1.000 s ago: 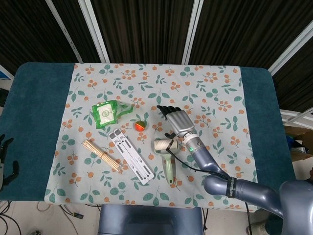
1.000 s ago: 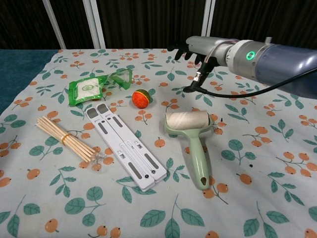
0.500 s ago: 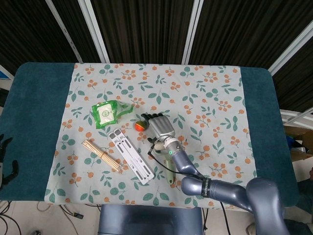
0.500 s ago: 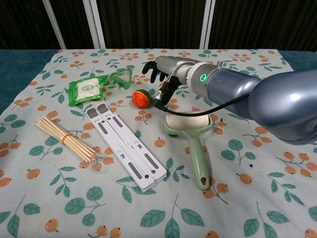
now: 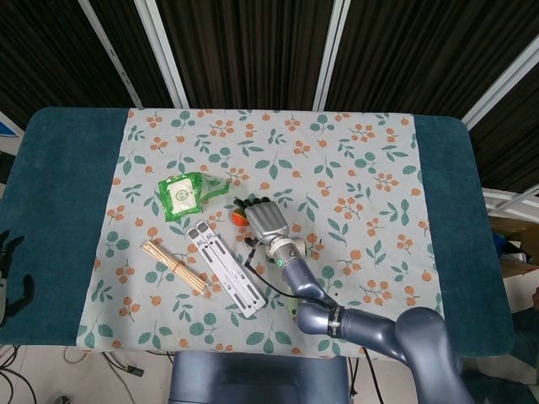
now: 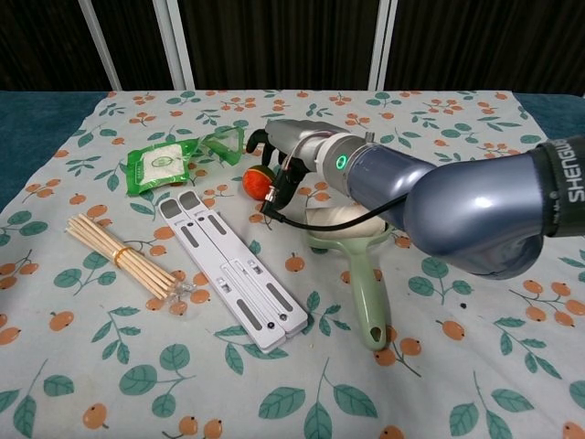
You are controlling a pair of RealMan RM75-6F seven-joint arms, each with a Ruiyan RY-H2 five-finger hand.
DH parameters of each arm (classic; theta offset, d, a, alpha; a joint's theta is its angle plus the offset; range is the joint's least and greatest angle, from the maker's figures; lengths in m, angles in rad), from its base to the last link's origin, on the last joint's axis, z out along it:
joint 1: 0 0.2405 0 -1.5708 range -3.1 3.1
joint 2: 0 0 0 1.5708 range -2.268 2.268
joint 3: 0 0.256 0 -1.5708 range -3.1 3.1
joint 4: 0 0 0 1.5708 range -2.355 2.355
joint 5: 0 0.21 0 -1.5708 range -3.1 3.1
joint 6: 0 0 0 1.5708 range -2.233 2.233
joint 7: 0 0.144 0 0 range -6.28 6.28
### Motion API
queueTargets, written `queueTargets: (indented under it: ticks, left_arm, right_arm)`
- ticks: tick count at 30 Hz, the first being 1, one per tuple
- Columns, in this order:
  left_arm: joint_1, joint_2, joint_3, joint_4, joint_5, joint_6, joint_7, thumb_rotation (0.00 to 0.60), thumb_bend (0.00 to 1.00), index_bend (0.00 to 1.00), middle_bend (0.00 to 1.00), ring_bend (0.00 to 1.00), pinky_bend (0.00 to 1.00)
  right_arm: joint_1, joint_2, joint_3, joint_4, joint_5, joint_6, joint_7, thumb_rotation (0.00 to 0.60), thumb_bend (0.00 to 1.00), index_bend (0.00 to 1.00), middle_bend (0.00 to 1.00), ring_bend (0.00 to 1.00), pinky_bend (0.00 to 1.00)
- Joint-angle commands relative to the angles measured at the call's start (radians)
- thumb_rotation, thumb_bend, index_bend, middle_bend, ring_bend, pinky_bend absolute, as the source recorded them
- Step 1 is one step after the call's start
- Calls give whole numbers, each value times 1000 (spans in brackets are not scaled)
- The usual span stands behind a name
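Far left edge of head view, low down: left hand [image 5: 10,278], only partly in frame beside the table's teal edge, well apart from everything on the cloth; fingers look dark and loosely curled w/ nothing visible in them, but can't tell its state for sure. Moving right, lower left of the floral cloth [image 6: 475,302]: bundle of wooden sticks [image 6: 123,257] tied w/ a band, lying diagonal. Above it, upper left of cloth: green packet [image 6: 160,167], flat, w/ a green clear strip trailing off its right end. Just right of sticks: white folding stand [image 6: 233,267], closed flat, running diagonal from centre-left down toward bottom centre. Centre of frame: small orange-red ball [image 6: 256,182] w/ a green patch, on the cloth just right of the packet's strip. Right hand [image 6: 294,144] hangs over the ball w/ fingers spread and pointing down-left, fingertips around the ball's top/right side; not gripping anything yet, still reaching; contact w/ ball can't be told. In head view the ball [image 5: 239,217] peeks out at the hand's [image 5: 264,220] left edge. Right of centre: mint-green lint roller [image 6: 358,274], roll end partly hidden under the forearm, handle pointing to the bottom of frame.
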Motion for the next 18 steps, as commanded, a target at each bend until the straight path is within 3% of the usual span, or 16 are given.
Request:
queueTargets:
  ticks: [1,11,18]
  left_arm:
    - [-1,1,-1,-1,-2,-3,-3,600,545,111,0,0,1]
    - [-2,8,-1,-6,-12,-14,-14,600,545,111,0,0,1]
    - [-3,10,-1,-10,-18,-18,-16,600,545,111,0,0,1]
  right_arm:
    - [25,-39,12,50,-3,-10,11,600,317,194,281,277,211]
    - [70,-120,31,202,-21,-24,25,600,323,261,341,340,251]
    - [74,-147,32,241,-50,-17,41,600,354,346,410,406,315]
